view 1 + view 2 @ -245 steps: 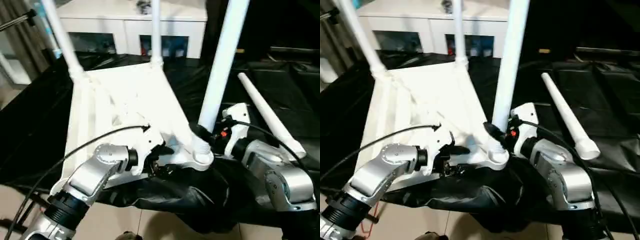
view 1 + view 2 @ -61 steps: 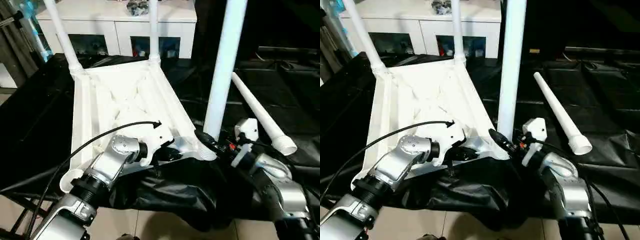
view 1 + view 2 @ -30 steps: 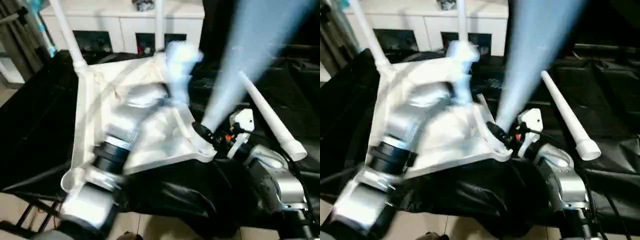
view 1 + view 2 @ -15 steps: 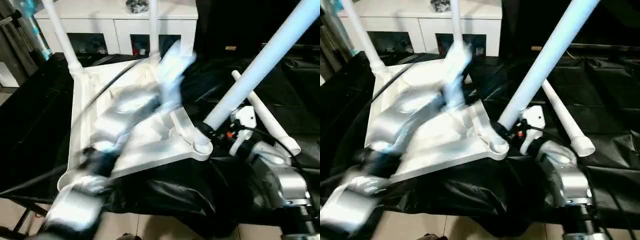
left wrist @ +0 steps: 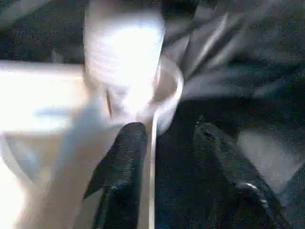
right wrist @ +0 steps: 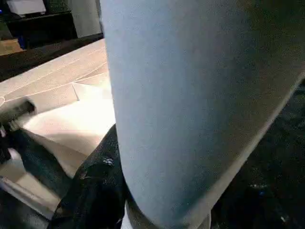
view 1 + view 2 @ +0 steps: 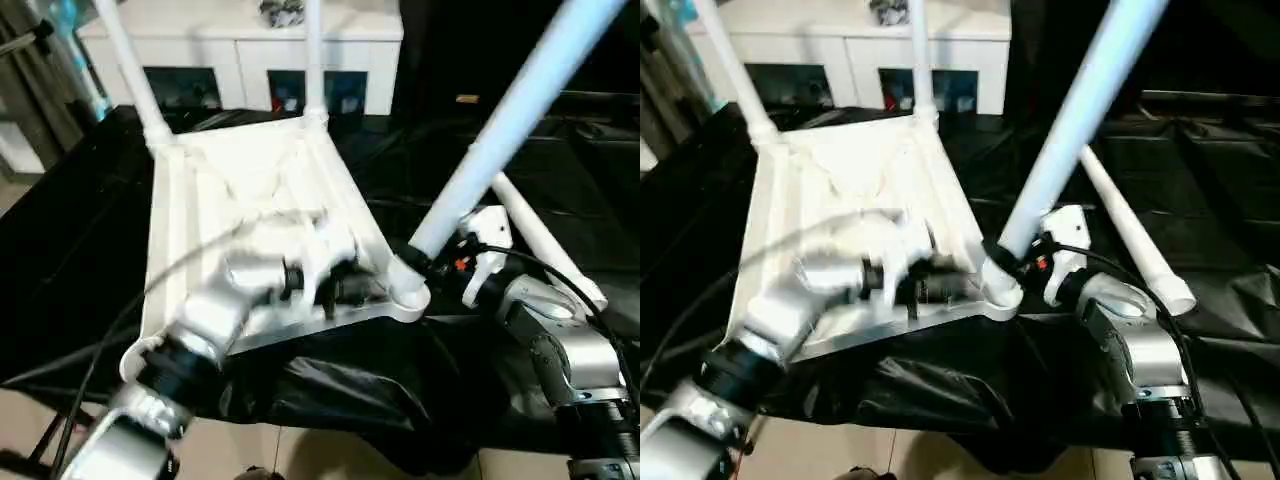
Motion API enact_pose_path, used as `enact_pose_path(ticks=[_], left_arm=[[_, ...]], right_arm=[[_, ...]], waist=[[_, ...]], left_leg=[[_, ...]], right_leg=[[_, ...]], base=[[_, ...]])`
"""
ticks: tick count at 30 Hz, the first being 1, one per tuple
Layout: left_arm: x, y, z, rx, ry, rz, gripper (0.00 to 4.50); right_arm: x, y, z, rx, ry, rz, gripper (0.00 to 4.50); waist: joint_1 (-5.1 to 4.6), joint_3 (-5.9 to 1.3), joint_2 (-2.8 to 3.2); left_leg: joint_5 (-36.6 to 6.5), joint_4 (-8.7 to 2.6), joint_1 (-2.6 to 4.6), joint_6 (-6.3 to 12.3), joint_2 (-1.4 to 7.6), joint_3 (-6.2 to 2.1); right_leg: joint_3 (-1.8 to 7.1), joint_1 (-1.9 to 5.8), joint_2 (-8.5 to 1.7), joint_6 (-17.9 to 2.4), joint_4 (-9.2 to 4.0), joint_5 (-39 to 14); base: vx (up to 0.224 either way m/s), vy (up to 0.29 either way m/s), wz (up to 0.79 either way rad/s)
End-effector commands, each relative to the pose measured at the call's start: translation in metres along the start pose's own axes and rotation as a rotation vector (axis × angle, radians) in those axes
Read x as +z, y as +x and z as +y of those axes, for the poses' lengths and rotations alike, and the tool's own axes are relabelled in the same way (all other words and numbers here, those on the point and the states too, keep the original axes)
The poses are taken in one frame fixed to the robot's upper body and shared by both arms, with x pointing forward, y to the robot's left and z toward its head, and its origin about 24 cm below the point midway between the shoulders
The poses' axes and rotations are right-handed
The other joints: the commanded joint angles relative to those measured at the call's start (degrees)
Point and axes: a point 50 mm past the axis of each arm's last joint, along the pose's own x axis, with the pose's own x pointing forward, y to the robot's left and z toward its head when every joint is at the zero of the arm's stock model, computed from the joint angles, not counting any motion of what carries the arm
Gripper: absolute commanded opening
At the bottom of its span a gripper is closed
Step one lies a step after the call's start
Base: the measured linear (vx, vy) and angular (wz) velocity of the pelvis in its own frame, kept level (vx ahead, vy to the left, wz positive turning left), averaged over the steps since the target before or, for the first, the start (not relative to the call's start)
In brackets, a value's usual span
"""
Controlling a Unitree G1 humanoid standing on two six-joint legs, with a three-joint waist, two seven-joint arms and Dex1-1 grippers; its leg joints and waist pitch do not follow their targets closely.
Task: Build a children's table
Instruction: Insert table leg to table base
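Note:
The white tabletop [image 7: 250, 190] lies underside up on black cloth. Two legs [image 7: 130, 70] [image 7: 314, 60] stand upright in its far corners. A third leg [image 7: 500, 130] leans up and to the right out of the near right corner socket [image 7: 408, 293]. My right gripper [image 7: 428, 262] is shut on that leg just above the socket; the leg [image 6: 190, 95] rises beside one black finger [image 6: 95, 191]. My left gripper [image 7: 350, 285] sits at the tabletop's near edge next to the same socket, open, with the thin rim between its fingers [image 5: 121, 167]. The fourth leg [image 7: 545, 245] lies loose on the cloth at the right.
A white cabinet [image 7: 240, 40] with glass doors stands behind the work surface. Black cloth [image 7: 340, 390] hangs over the near edge, with pale floor below. A cable runs from my left forearm across the tabletop's left side.
My left arm swept from above the tabletop's middle down to its near edge beside the right corner socket. The held leg stays tilted to the right.

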Motion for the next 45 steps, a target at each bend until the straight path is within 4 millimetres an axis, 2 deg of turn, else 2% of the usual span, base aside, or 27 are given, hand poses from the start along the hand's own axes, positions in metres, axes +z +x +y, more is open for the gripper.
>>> enact_pose_path(ticks=[1,11,13,17,19,22,27,36,45], left_arm=[[0.0,-0.003,0.004,0.025,0.038,0.024,1.55],[-0.011,-0.004,0.011,0.067,0.054,0.071,0.71],[-0.011,-0.004,0.011,0.064,0.053,0.073,0.49],[-0.013,-0.004,0.011,0.055,0.05,0.083,0.39],[-0.017,-0.005,0.009,0.031,0.066,0.108,0.06],[-0.019,-0.005,0.008,0.016,0.073,0.126,0.01],[-0.024,-0.007,0.007,-0.008,0.09,0.177,0.0],[-0.022,-0.008,0.009,-0.021,0.052,0.149,0.0],[-0.02,-0.009,0.011,0.003,0.044,0.133,0.0]], right_arm=[[-0.001,-0.001,0.002,0.012,-0.006,0.025,1.88],[-0.002,-0.003,0.004,0.037,-0.006,0.054,1.88],[-0.003,-0.003,0.005,0.048,-0.005,0.072,1.88],[-0.005,-0.002,0.006,0.063,-0.001,0.106,1.88],[-0.008,0.0,0.006,0.073,-0.004,0.149,1.88],[-0.01,0.001,0.006,0.079,-0.006,0.168,1.88],[-0.013,0.007,0.006,0.082,-0.003,0.195,1.88],[-0.017,0.012,0.003,0.095,0.004,0.247,1.88],[-0.021,-0.002,-0.007,0.023,0.096,0.162,1.88]], waist=[[0.0,-3.9,-0.64],[0.01,-3.88,-0.77],[0.02,-3.83,-0.76],[0.05,-3.66,-0.75],[-0.05,-3.53,-0.88],[-0.06,-3.52,-0.86],[-0.31,-3.6,-0.91],[-0.73,-3.42,-0.99],[-0.66,-3.6,-1.04]], left_leg=[[-14.22,-4.03,1.54,1.29,3.34,-1.86],[-14.02,-3.96,1.51,1.63,3.36,-1.83],[-14.27,-3.98,1.51,1.62,3.33,-1.84],[-15.22,-4.02,1.64,1.4,3.37,-1.86],[-16.27,-4.1,1.59,0.93,3.28,-1.93],[-17.25,-4.13,1.72,0.39,3.32,-1.99],[-16.76,-4.14,1.6,0.32,3.29,-2.0],[-19.88,-4.26,1.87,-0.67,3.26,-2.11],[-19.29,-4.26,1.82,-0.17,3.36,-2.03]], right_leg=[[2.17,1.87,-3.85,-11.52,-4.12,-14.84],[2.2,1.84,-3.87,-12.14,-4.01,-14.25],[2.19,1.81,-3.89,-11.99,-4.04,-15.11],[2.23,1.63,-3.89,-11.61,-4.3,-17.27],[2.23,1.58,-3.91,-10.85,-4.53,-19.68],[2.31,1.4,-3.94,-10.36,-4.63,-21.01],[2.32,1.48,-3.93,-10.84,-4.36,-19.37],[2.26,1.19,-3.91,-10.4,-4.73,-22.77],[2.42,1.28,-3.94,-11.2,-4.63,-19.83]], base=[[0.0,0.0,0.0],[0.0,0.0,0.0],[0.0,0.0,0.0],[0.0,0.0,0.0],[0.0,0.0,0.0],[0.0,0.0,0.0],[0.0,0.0,0.0],[0.0,0.0,0.0],[0.0,0.0,0.0]])
